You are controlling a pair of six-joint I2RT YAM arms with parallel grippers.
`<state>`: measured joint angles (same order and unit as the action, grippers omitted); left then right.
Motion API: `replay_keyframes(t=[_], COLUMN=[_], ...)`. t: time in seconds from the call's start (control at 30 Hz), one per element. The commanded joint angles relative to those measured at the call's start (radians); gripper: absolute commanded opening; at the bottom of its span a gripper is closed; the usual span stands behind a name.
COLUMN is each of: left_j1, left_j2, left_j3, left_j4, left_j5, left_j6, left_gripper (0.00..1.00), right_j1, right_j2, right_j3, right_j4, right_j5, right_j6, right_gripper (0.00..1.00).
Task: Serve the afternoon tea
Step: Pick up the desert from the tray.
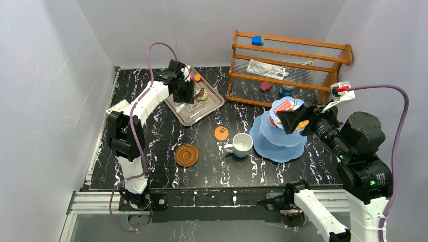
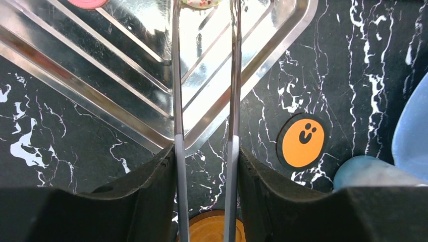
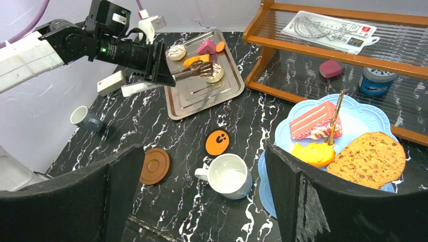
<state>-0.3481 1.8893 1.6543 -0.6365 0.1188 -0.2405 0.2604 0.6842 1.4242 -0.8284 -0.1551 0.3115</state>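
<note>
My left gripper [image 2: 205,161] is partly open around the metal tongs [image 2: 176,91] and holds them over the silver tray [image 2: 126,65]. The tong tips reach a pale donut [image 3: 214,73]; I cannot tell whether they pinch it. More pastries [image 3: 194,59] lie on the tray. My right gripper [image 3: 201,166] stands open beside the top of the light-blue stand [image 1: 277,143], with nothing held. That top tier [image 3: 363,118] carries a pink cake [image 3: 313,121], an orange pastry [image 3: 315,153] and a cookie [image 3: 371,159]. A white mug [image 3: 229,175] and a brown saucer [image 3: 154,165] sit on the table.
An orange smiley coaster [image 3: 217,142] lies between tray and white mug. A grey mug [image 3: 86,118] lies on its side at the far left by the wall. A wooden rack [image 1: 287,55] with small items fills the back right, behind the stand.
</note>
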Motion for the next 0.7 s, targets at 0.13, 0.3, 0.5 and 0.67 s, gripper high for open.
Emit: replay_keyframes(t=[0.13, 0.3, 0.5, 0.67], left_j1=[-0.087, -0.107, -0.107, -0.107], left_j2=[-0.023, -0.015, -0.01, -0.011], left_j3=[0.032, 0.031, 0.026, 0.016], left_j4=[-0.007, -0.009, -0.011, -0.007], left_j5=[-0.15, -0.199, -0.227, -0.224], left_j6=[0.09, 0.089, 0.084, 0.081], left_gripper=[0.44, 0.46, 0.49, 0.49], right_j1=[-0.001, 0.0, -0.001, -0.001], right_j2=[-0.003, -0.003, -0.003, -0.006], right_j3=[0.003, 0.009, 0.012, 0.01], right_j4=[0.055, 0.056, 0.054, 0.054], right_j5=[0.007, 0.012, 0.013, 0.011], right_j6=[-0.002, -0.002, -0.002, 0.0], right_gripper=[0.99, 0.99, 0.99, 0.99])
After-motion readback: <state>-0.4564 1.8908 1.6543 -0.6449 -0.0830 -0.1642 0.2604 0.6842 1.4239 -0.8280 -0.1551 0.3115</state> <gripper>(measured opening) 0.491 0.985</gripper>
